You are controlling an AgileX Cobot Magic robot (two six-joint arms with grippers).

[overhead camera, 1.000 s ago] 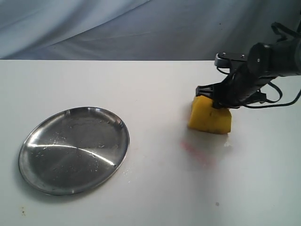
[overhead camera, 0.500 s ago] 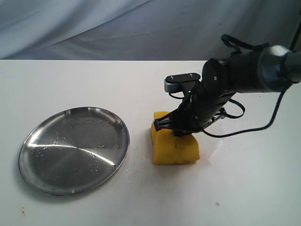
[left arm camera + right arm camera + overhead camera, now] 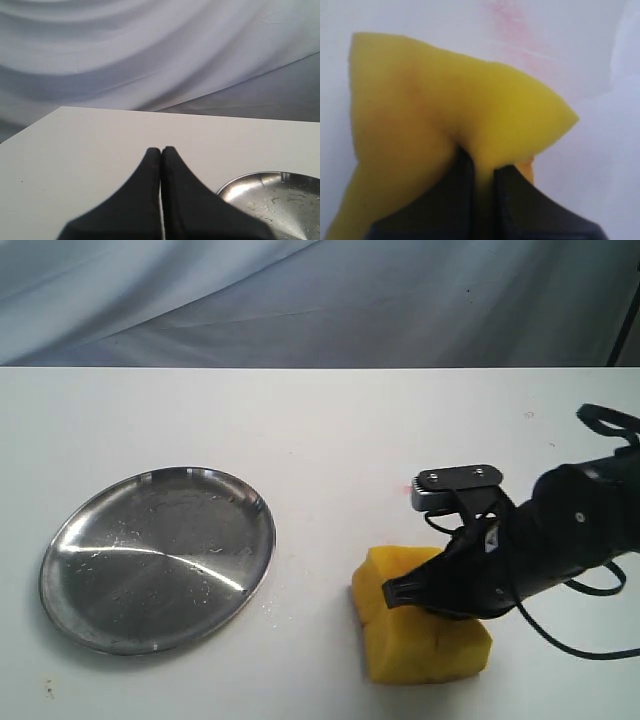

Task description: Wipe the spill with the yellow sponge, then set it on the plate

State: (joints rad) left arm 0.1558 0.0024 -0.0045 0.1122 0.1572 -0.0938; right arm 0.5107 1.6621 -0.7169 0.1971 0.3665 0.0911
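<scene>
The yellow sponge (image 3: 425,645) sits low on the white tabletop (image 3: 320,420), toward the near side of the exterior view and to the right of the plate (image 3: 157,558), with a strip of bare surface between the 2. Its top is creased and pulled up into a ridge where the right gripper (image 3: 418,592) pinches it. In the right wrist view the 2 black fingers (image 3: 457,175) are squeezed on a fold of foam (image 3: 445,100). Just past the sponge in that view lies a faint pink smear (image 3: 512,30) on the tabletop. The plate is round, shiny steel, speckled and holds nothing. The left gripper (image 3: 160,152) hovers over the tabletop beside the plate's rim (image 3: 240,181) – its fingertips pressed together, gripping nothing.
</scene>
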